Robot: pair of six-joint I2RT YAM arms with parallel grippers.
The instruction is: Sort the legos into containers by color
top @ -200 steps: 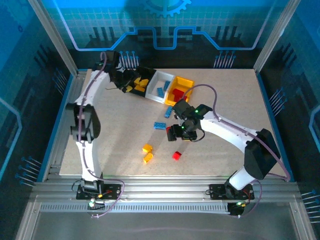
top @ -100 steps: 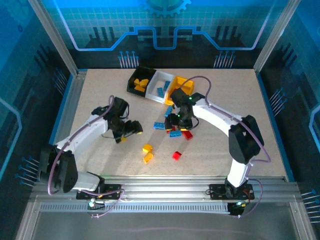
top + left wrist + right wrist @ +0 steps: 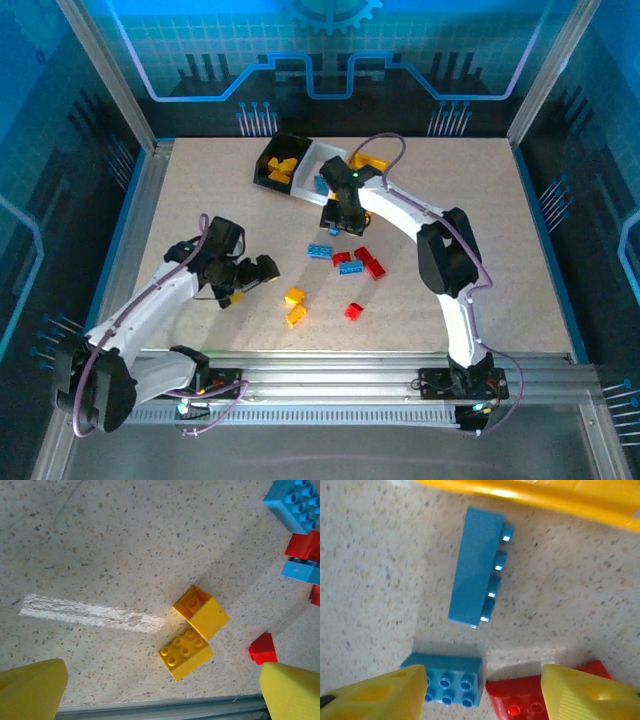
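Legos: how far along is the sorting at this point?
Done: yellow bricks sit in the black bin, blue ones in the white bin. In hand: nothing; the open left gripper hovers over two loose yellow bricks, the open right gripper over a blue brick. Left: those, plus red bricks and two more blue ones on the table.

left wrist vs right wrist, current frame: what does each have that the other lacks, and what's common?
Left wrist: two yellow bricks close together mid-frame, a small red brick to their right, and the metal edge rail along the bottom.
Right wrist: a long blue brick lying on its side, and a yellow-orange edge across the top, probably a bin wall.
Both: speckled tabletop, and the view's own gripper open over it, left gripper and right gripper. Each also has a studs-up light blue brick beside red; same brick or not, I cannot tell.
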